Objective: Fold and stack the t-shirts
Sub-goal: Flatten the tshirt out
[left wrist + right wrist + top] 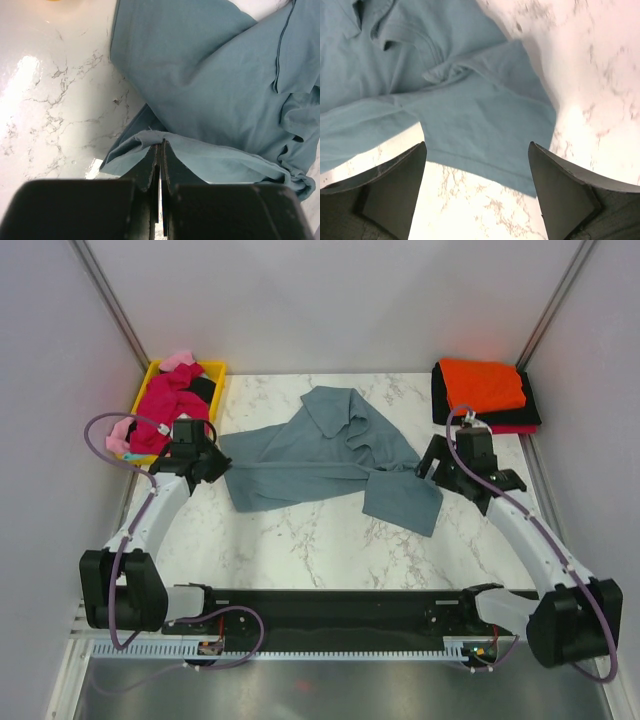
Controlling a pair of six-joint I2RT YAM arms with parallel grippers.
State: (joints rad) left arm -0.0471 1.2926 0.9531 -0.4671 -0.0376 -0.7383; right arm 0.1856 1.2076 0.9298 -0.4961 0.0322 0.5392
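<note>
A slate blue-grey t-shirt [325,450] lies rumpled across the middle of the marble table. My left gripper [212,462] is shut on its left edge; in the left wrist view the cloth [210,100] is pinched between the closed fingertips [160,146]. My right gripper [432,465] is open and empty, above the shirt's right sleeve [485,130]. A stack of folded shirts, orange [482,383] on top of black and red, sits at the back right. Magenta, pink and black shirts [172,400] are heaped in the yellow tray.
The yellow tray [214,370] stands at the back left corner. White walls enclose the table on three sides. Bare marble [320,550] lies between the shirt and the arm bases.
</note>
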